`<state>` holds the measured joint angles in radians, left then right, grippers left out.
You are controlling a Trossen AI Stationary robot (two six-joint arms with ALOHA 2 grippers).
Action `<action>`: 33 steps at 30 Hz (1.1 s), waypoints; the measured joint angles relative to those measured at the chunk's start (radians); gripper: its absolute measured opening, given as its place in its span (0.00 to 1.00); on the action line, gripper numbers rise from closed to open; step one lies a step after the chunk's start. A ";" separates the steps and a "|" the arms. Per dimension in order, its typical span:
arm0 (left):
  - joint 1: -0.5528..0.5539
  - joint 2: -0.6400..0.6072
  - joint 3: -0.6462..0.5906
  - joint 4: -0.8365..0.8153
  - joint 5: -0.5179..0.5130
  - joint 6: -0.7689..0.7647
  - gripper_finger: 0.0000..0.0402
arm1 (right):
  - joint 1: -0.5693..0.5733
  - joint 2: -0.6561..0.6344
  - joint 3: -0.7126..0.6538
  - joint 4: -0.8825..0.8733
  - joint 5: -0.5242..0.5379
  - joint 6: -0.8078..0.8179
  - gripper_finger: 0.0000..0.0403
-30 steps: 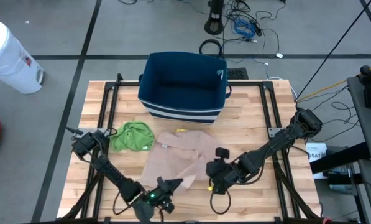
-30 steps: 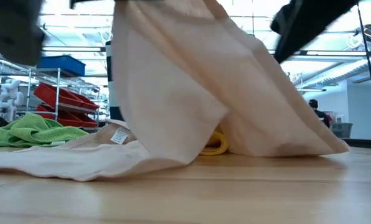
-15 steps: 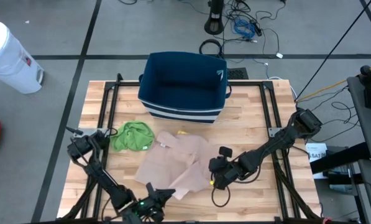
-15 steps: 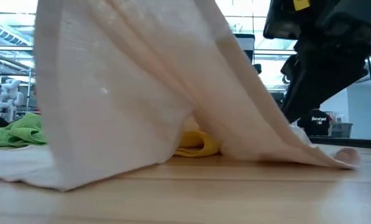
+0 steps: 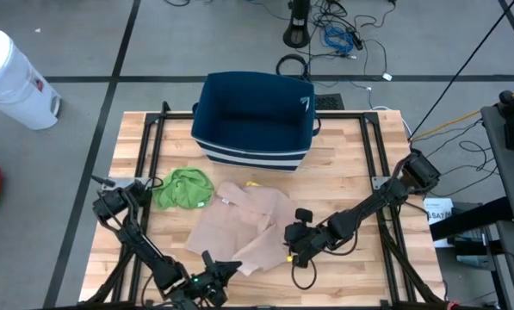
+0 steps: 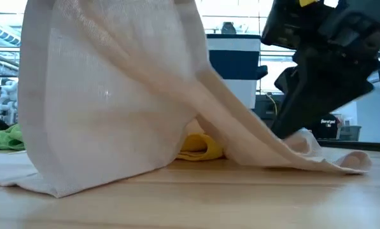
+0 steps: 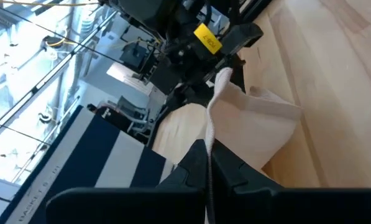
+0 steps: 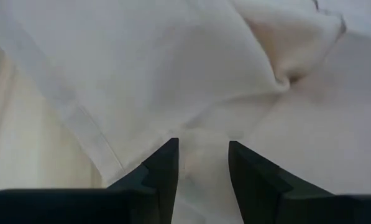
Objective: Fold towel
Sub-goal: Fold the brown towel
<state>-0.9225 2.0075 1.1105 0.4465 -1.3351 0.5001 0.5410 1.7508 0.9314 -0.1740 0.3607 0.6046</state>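
A beige towel point(image 5: 239, 226) lies crumpled mid-table, its far part flat on the wood. My left gripper point(image 5: 229, 268), at the table's near edge, is shut on the towel's near end and holds it up like a tent point(image 6: 107, 95). My right gripper point(image 5: 293, 247) is open and slants down over the towel's right part point(image 8: 201, 93), where the cloth is bunched point(image 6: 302, 144). A small yellow thing point(image 6: 199, 147) lies under the raised cloth. My left gripper pinches the towel's near edge point(image 7: 208, 140) between its two fingers, which lie about level and come from the table's near side. The cloth hangs down from the hold, and its lower edge point(image 6: 49, 187) rests on the table. My right gripper has a fingertip point(image 8: 163, 165) on either side of a strip of cloth; I cannot tell whether the fingertips touch it.
A navy basket point(image 5: 255, 116) stands at the table's far middle. A green cloth point(image 5: 183, 188) lies left of the towel. Black frame rails point(image 5: 149, 164) run along both table sides. Bare wood lies right of the towel.
My right gripper has come down onto the towel's right part. My left gripper has moved toward the table's near left, rolling at the wrist, and has drawn the raised near end along. The towel's right side has sunk onto the table.
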 joint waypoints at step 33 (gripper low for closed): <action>-0.064 0.000 0.000 -0.144 -0.032 -0.058 0.00 | 0.079 -0.004 0.230 -0.580 0.063 -0.046 0.00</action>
<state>-0.9864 2.0075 1.1104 0.3022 -1.3675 0.4417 0.6205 1.7470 1.1615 -0.7543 0.4240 0.5590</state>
